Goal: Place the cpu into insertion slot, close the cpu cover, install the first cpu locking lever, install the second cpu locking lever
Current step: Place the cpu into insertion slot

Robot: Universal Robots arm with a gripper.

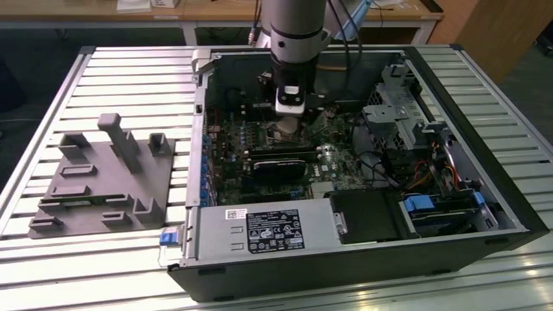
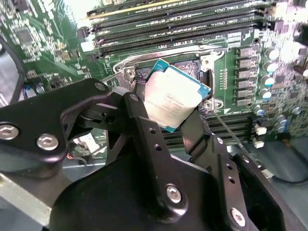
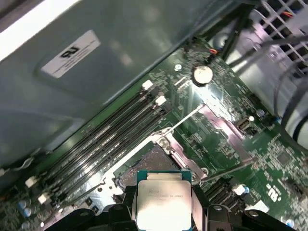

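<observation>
Item: cpu, printed metal lid, clamped edge to edge between the black fingers of the pincer. It hangs tilted over the open insertion slot, not seated. Memory slots lie just beside the socket.
First wrist view: white label on a case wall; coin cell.
Exterior view: arm reaching into the open computer case; labelled power supply; grey fixture on the slatted surface.

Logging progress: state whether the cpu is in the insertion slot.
Out: the end effector grips the cpu above the insertion slot, whose bed shows bare.
</observation>
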